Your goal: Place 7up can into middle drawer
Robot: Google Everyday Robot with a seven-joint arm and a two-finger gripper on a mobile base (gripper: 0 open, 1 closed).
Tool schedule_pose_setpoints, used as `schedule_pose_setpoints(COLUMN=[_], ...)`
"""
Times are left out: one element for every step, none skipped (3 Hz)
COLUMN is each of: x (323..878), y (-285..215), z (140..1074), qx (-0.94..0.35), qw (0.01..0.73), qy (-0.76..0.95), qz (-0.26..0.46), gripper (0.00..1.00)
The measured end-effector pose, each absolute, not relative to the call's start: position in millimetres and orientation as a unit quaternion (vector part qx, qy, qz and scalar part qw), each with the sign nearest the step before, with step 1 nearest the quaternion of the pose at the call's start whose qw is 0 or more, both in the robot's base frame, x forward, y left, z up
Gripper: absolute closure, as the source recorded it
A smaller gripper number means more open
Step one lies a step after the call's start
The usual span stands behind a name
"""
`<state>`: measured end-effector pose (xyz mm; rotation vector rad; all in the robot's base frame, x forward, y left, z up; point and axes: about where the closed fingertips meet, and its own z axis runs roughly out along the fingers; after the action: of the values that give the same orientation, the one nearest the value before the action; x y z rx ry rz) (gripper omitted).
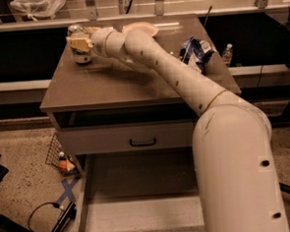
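Note:
The 7up can (83, 55) stands upright at the far left of the cabinet top (108, 85), its silver top showing behind my hand. My gripper (79, 42) reaches across the top from the right and is closed around the can's upper half, one pale finger (78, 43) lying across its front. The can's base rests on the top. Below, the middle drawer (141, 214) is pulled out wide, and its flat floor is bare. My arm covers its right side.
A white bowl (140, 28) sits at the back of the top and a blue-and-white chip bag (195, 53) at the right. A closed drawer front with a black handle (142, 142) is above the open drawer. A wire basket (59, 155) and cables lie on the floor at the left.

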<state>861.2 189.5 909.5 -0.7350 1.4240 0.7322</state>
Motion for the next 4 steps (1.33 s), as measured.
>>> schedule_pose_setpoints(x=[856.5, 825.3, 770.0, 669.9], y=[181.1, 153.4, 117.3, 96.0], z=[959.3, 1018.2, 1059.8, 1083.1], qx=[-0.326, -0.334, -0.325, -0.310], qw=[0.660, 0.695, 0.713, 0.704], qy=[0.606, 0.578, 0.571, 0.587], qz=[0.302, 0.265, 0.245, 0.253], gripper=[1.00, 1.00, 1.00, 1.00])
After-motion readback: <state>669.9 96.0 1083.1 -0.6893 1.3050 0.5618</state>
